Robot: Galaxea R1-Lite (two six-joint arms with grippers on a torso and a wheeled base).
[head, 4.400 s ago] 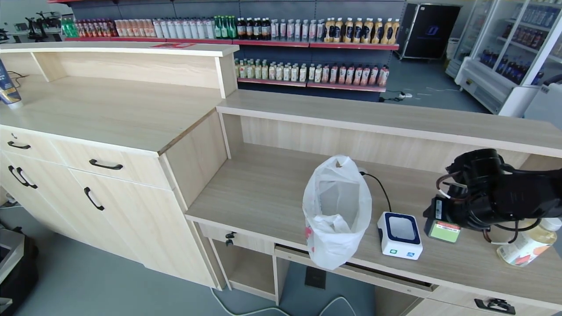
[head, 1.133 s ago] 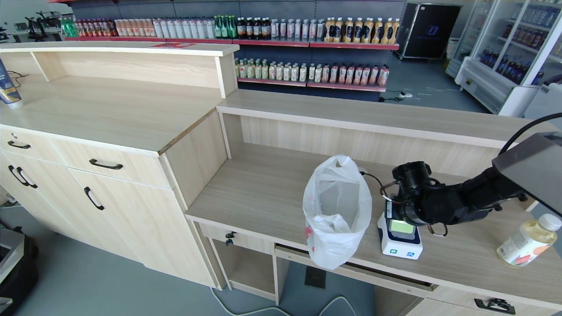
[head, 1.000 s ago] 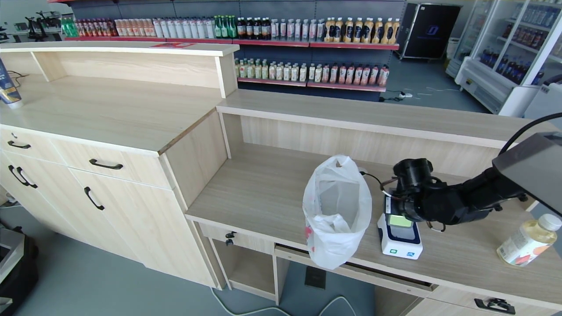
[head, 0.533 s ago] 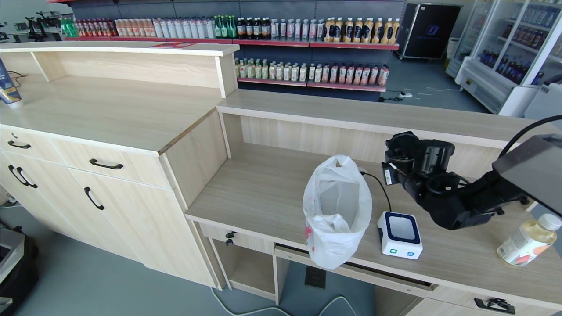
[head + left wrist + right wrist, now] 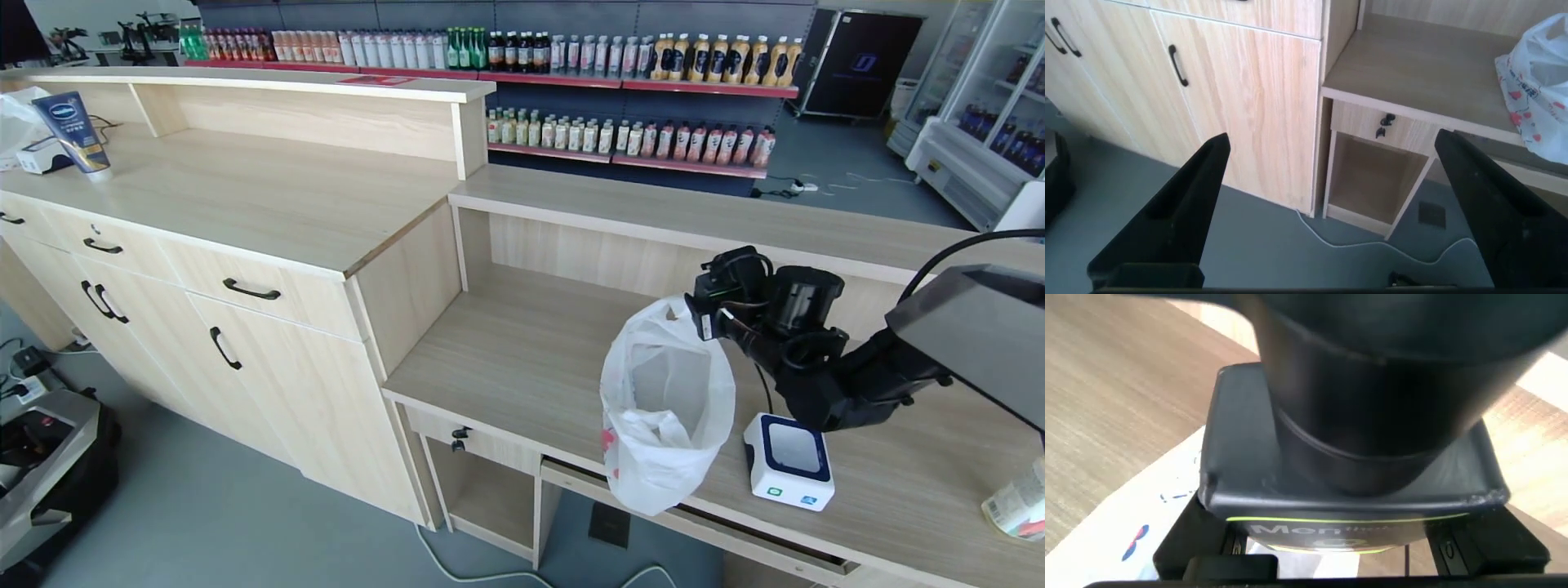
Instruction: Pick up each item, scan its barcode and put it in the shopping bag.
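Head view gives you the layout: the low counter [image 5: 522, 359] carries everything. The white shopping bag [image 5: 665, 408] stands at its front edge with its mouth gaping upward, so a thing let go from above should fall straight in. Take the bag as your landmark.

Your right tool [image 5: 717, 306] hangs just above the bag's far rim, clamped on a dark box [image 5: 704, 325]. Its arm reaches in from the bag's right. Your left tool [image 5: 1331, 139] is spread wide and holds nothing. It hangs well apart from the bag, higher than the counter top, before the cabinet doors [image 5: 1241, 90], where it cannot foul the drop.

The scanner [image 5: 790, 460] sits just right of the bag, face up, with nothing over its window. From that I judge the step in hand to be bagging, not scanning. A bottle [image 5: 1016, 502], cut off by the picture's edge, sits well to the right of the bag and would likely be next.

The right wrist view shows the box with a green stripe along one edge. The bag's printed plastic is directly beneath it and bare counter lies beyond. You want the box over the opening, not the rim, before you release, because the thin plastic could fold under it.
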